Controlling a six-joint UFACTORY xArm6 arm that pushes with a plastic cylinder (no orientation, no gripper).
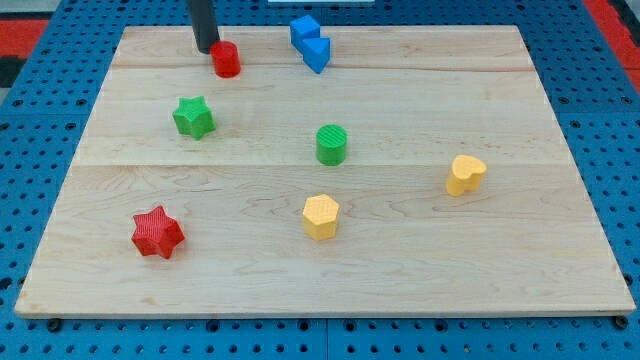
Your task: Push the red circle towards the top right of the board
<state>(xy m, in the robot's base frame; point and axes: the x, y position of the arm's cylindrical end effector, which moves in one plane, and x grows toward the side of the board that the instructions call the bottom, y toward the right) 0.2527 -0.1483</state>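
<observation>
Red circle (227,59) near tabletop (420,290) top-left corner, our tip (207,49) seemingly touching its left; rod end effector has no jaws; we should push rightward along top edge, skirting the blue block (311,43).

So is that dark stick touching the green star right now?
No, my tip sits by the red circle near the view's top, while the green star lies apart, lower down.
</observation>
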